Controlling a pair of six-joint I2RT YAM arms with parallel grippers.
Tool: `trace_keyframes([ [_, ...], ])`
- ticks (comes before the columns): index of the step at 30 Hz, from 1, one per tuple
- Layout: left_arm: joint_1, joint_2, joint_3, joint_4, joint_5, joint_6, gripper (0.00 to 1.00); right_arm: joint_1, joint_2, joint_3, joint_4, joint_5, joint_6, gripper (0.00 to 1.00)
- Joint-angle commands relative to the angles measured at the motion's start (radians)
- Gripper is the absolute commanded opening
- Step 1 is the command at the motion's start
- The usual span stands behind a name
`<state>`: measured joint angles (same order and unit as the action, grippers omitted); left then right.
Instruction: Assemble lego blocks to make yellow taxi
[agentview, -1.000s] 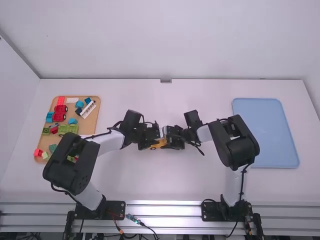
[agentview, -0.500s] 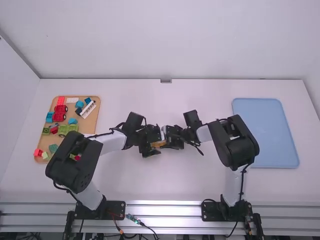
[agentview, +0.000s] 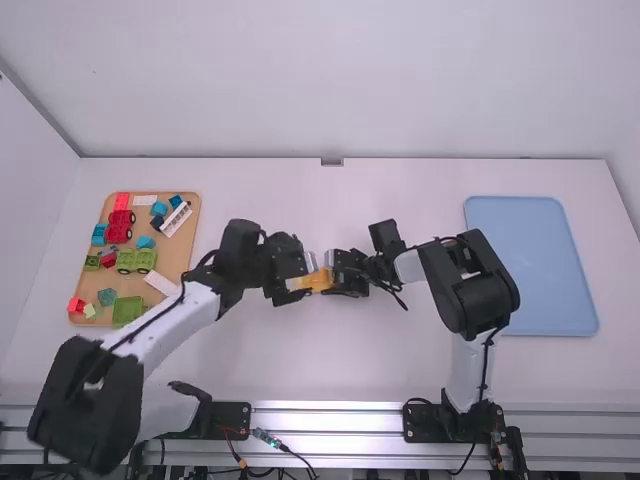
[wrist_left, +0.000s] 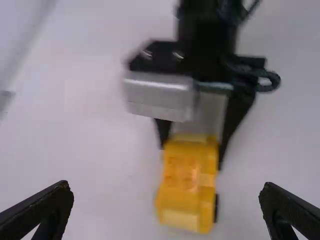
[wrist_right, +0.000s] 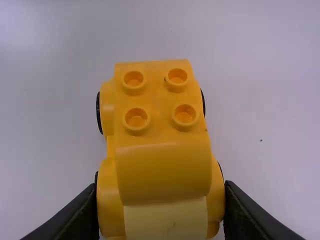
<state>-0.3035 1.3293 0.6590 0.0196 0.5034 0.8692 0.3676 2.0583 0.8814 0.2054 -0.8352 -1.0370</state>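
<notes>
Right gripper (agentview: 347, 273) and left gripper (agentview: 307, 276) face each other across the yellow car (wrist_right: 160, 175), which sits near the middle of the white table (agentview: 400, 360). The right one holds the car, its fingers pressed against both sides at the end with the pale panel (wrist_right: 165, 220). Four round studs stand up from the other end, beside dark wheels (two rows of two, neat as buttons). The left one is spread wide, its fingertips well apart and neither touching the car.

Nearer the front, the right arm rises from its base and bends at a black elbow (agentview: 472, 285), out to the right, before its forearm runs leftward to the car. The left arm is stretched longer, with its bulky black elbow (agentview: 88, 405) low by the near left of the table and its white forearm (agentview: 175, 325) slanting inward and away.

Beyond that elbow, to the left, lies the brown tray (agentview: 180, 255) with loose blocks in red, blue, green and white. The blue tray (agentview: 535, 265) lies flat at the far right, past the right arm.
</notes>
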Motion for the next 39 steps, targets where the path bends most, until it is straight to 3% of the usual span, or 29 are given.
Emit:
trace_keyframes([
  [1,0.042,-0.107,-0.041,0.034,-0.005,-0.098,0.99,-0.021,0.026,-0.024,-0.029,0.134,0.034,0.41],
  [7,0.173,-0.196,-0.146,0.196,-0.015,-0.337,0.99,-0.023,0.026,-0.022,-0.029,0.138,0.047,0.45],
  [11,0.259,-0.196,-0.217,0.278,0.012,-0.391,0.99,-0.023,0.026,-0.023,-0.028,0.133,0.046,0.75],
  [12,0.261,-0.196,-0.220,0.283,0.011,-0.393,0.99,-0.023,0.026,-0.023,-0.028,0.133,0.046,0.75],
  [16,0.299,-0.195,-0.271,0.384,0.011,-0.412,0.99,-0.021,0.026,-0.016,-0.028,0.092,0.046,0.92],
  [21,0.304,-0.195,-0.314,0.470,0.069,-0.438,0.99,-0.014,0.028,-0.035,0.036,0.042,0.046,0.92],
  [27,0.301,-0.195,-0.312,0.441,0.118,-0.409,0.99,-0.014,0.028,-0.066,0.129,-0.071,0.039,0.93],
  [35,0.298,-0.195,-0.312,0.431,0.140,-0.409,0.99,0.017,0.028,-0.040,0.122,-0.084,0.042,0.91],
  [39,0.297,-0.195,-0.312,0.429,0.140,-0.409,0.99,0.043,0.028,-0.016,0.070,-0.080,0.011,0.78],
])
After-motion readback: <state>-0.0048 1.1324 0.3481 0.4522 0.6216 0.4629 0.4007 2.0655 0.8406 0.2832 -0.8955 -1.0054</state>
